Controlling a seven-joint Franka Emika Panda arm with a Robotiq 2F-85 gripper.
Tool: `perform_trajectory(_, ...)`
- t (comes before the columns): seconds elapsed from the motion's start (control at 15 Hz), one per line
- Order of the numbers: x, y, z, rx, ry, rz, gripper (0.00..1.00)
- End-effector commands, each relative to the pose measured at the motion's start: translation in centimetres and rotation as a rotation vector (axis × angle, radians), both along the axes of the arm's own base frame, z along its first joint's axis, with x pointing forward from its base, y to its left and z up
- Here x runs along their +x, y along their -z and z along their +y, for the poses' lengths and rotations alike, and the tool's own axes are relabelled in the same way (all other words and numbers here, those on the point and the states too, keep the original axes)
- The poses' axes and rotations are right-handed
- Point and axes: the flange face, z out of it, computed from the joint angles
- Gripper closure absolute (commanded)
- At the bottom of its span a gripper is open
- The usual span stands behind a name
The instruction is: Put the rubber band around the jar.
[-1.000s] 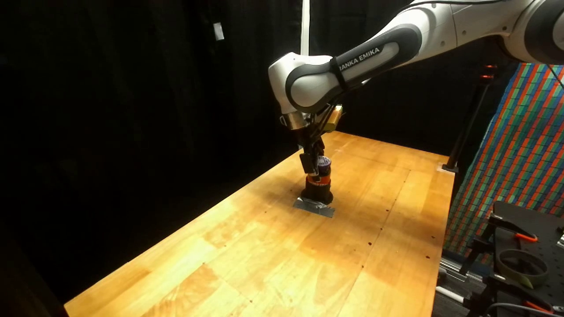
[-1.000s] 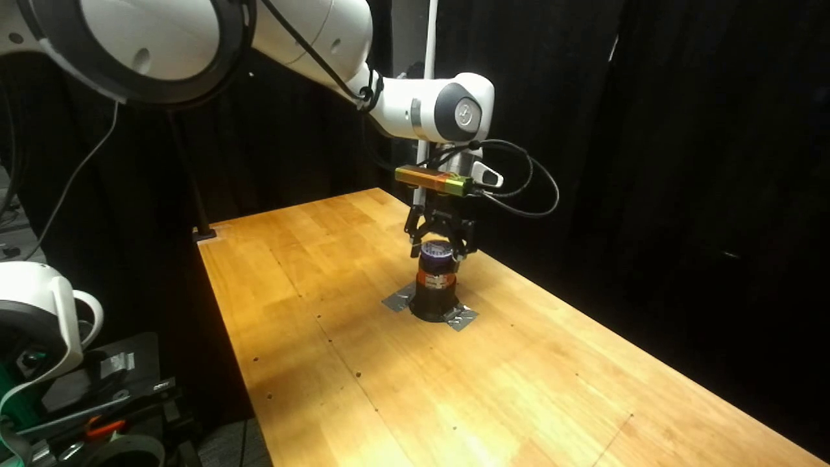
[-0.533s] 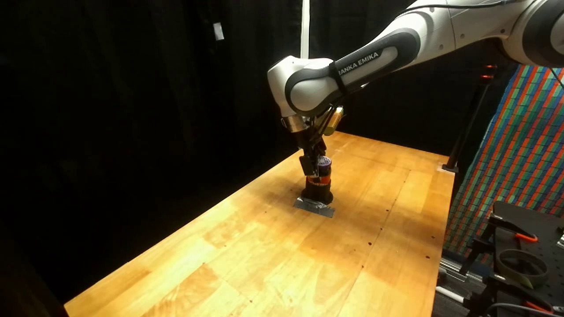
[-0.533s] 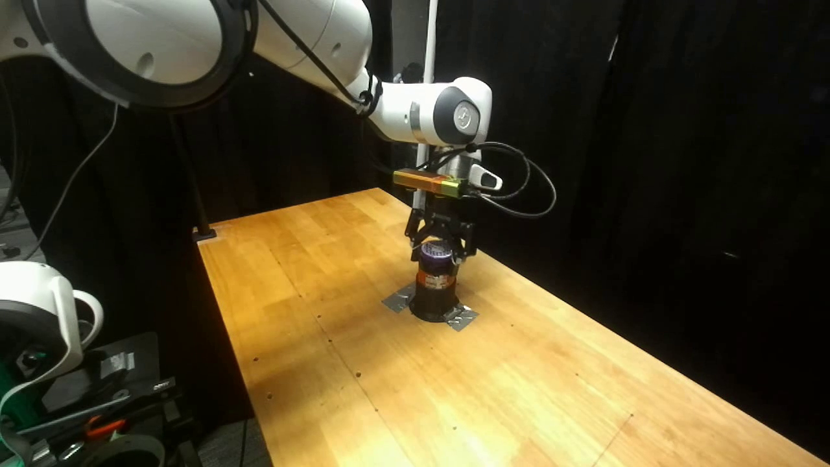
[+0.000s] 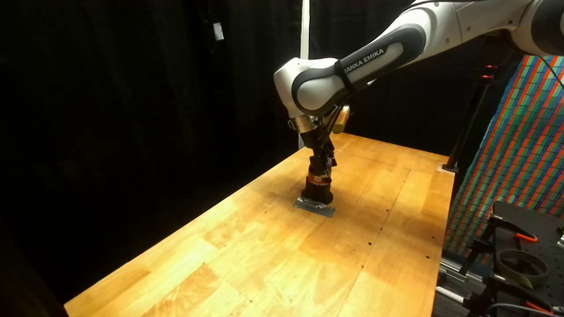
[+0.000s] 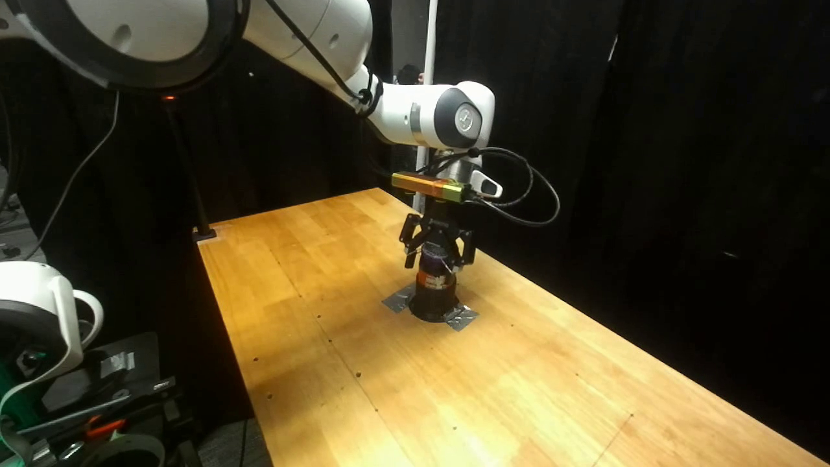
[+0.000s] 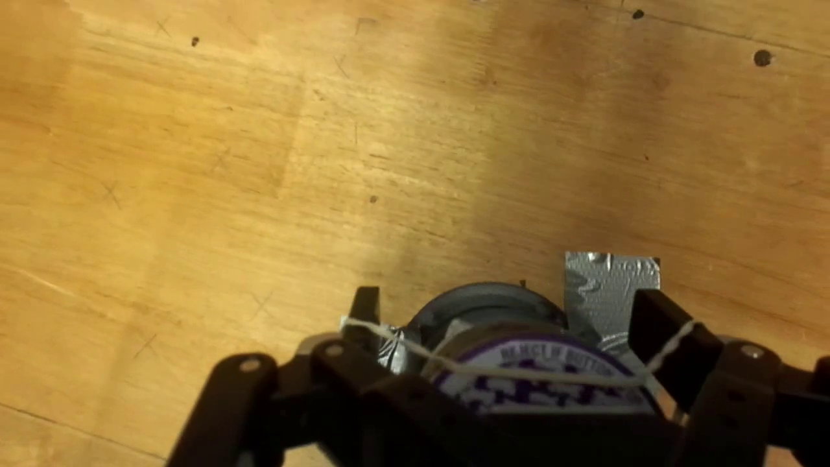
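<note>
Black, at the left of the wrist view, one finger [image 7: 366, 303] of the gripper [image 6: 434, 264] stands at ten o'clock from the purple-and-white lid [image 7: 538, 392], with a gap between. Hooked on it, the pale rubber band [image 7: 548, 375] runs rightward over the face of the lid, bending near either edge, so it seems to press on the top. Below, between the fingers, the jar [image 6: 436, 280] stands upright on the wooden table [image 6: 454, 389]; past the lid, at eleven o'clock, shows its dark base [image 7: 489, 299], and grey tape [image 7: 596, 288] at one o'clock. Farthest right, toward two o'clock, the second finger [image 7: 655, 321] carries the band's other end. The fingers are spread wide enough to straddle the lid; they hold the band stretched and seem to have no grip on the jar.

Pickup and stretching look done, and the band is over the jar. Not done is the task's point: the strand I can see crosses the top instead of circling the body. Whether another strand lies nearer six o'clock, behind the gripper's body, I cannot tell. What is left, I think, is to work the visible strand off the rim at twelve o'clock, bring the loop down, then draw the fingers out of it.
</note>
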Motion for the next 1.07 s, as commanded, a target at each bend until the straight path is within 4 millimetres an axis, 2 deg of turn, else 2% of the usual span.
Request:
perform_trajectory(0.0, -3.3, -1.2, -2.0, 0.007, -0.024, 0.008, 0.00)
perform_trajectory(0.27, -5.0, -1.4, -3.3, 0.021, -0.015, -0.099, 0.00)
perform_trajectory(0.53, -6.5, -0.4, -3.5, 0.046, -0.045, -0.296, 0.00)
perform_trajectory(0.73, -8.6, -0.8, -2.9, 0.059, -0.057, -0.454, 0.00)
perform_trajectory(0.87, -10.6, 0.0, -2.9, 0.066, -0.058, -0.546, 0.00)
perform_trajectory(0.93, -11.8, 0.6, -3.1, 0.070, -0.062, -0.588, 0.25)
perform_trajectory(1.0, -13.1, 0.9, -3.4, 0.077, -0.063, -0.626, 0.26)
